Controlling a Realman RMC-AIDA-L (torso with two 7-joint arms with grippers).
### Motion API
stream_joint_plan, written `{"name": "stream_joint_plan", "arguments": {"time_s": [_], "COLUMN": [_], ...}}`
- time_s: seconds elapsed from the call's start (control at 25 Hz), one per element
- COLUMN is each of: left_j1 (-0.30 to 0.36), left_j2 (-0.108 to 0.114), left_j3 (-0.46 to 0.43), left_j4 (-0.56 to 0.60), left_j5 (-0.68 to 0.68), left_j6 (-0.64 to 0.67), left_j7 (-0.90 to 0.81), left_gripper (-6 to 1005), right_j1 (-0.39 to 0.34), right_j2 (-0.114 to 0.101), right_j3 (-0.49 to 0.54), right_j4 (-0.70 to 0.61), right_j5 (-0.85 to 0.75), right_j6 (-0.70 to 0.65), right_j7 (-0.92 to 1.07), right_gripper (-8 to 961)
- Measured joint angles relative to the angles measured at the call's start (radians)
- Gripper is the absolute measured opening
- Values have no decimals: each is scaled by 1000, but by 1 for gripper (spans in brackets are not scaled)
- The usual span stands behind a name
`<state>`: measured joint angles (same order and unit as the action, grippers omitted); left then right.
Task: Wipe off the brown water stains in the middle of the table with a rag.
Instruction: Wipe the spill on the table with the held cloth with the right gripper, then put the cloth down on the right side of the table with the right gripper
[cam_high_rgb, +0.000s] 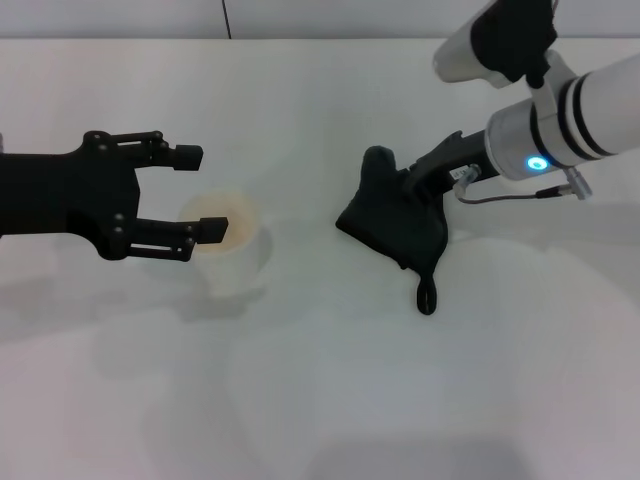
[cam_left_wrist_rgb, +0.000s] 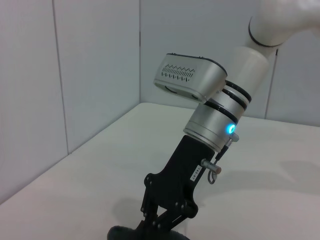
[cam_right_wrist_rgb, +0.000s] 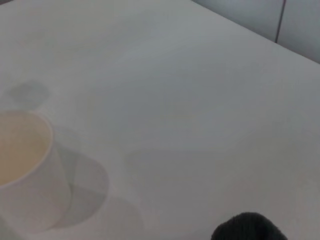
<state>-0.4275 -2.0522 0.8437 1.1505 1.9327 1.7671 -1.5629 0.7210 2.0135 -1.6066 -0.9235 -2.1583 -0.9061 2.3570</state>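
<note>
Rag (cam_high_rgb: 398, 225) is held by the right gripper (cam_high_rgb: 415, 186) right of centre on the table (cam_high_rgb: 320, 400), fingers pinched onto the cloth's upper part. Black folds are spread below and left of the gripper, and a thin tail (cam_high_rgb: 427, 295) hangs down to a small loop against the tabletop. Whether the bulk of the cloth is pressed on the surface or held just off it can't be told from the head view.

Left gripper (cam_high_rgb: 195, 195) is seen on the left, fingers spread wide, positioned over a white cup (cam_high_rgb: 232, 252) with a tan inside. Lower finger overlaps the cup rim in the head view; contact can't be confirmed. Cup and rag are well apart.

Brown water stains are not made out in any view; the white surface between cup and rag reads plain, with only soft shadows.

Left wrist view: right gripper (cam_left_wrist_rgb: 161, 224) is seen from the side, arm angled down with a blue light lit on the wrist, fingers closed on the top of the rag (cam_left_wrist_rgb: 145, 233).

Right wrist view: cup (cam_right_wrist_rgb: 27, 172) is seen at one edge, a dark lump of rag (cam_right_wrist_rgb: 247, 227) at another, bare table (cam_right_wrist_rgb: 190, 90) between.
</note>
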Motion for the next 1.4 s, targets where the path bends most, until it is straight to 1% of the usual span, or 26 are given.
{"name": "stream_joint_plan", "arguments": {"time_s": [0.36,0.72,0.92,1.04,1.2,1.4], "left_j1": [2,4,5,7,10,17], "left_j2": [0,1,1,1,0,0], "left_j3": [0,0,-1,-2,-2,-2], "left_j4": [0,-2,-2,-2,-2,-1], "left_j5": [2,0,0,0,-1,-2], "left_j6": [-7,-9,-9,-10,-11,-11], "left_j7": [1,1,1,1,1,1], "left_gripper": [864,864,865,864,863,863], "right_j1": [-85,-209,-237,-253,-295,-353], "right_j2": [0,-1,-1,-2,-6,-5], "right_j3": [38,86,104,131,172,274], "right_j4": [-86,-243,-275,-286,-329,-376], "right_j5": [0,0,0,0,0,14], "right_j6": [-22,-104,-152,-202,-260,-330], "right_j7": [1,3,4,2,-10,-49], "right_gripper": [63,64,64,64,63,64]}}
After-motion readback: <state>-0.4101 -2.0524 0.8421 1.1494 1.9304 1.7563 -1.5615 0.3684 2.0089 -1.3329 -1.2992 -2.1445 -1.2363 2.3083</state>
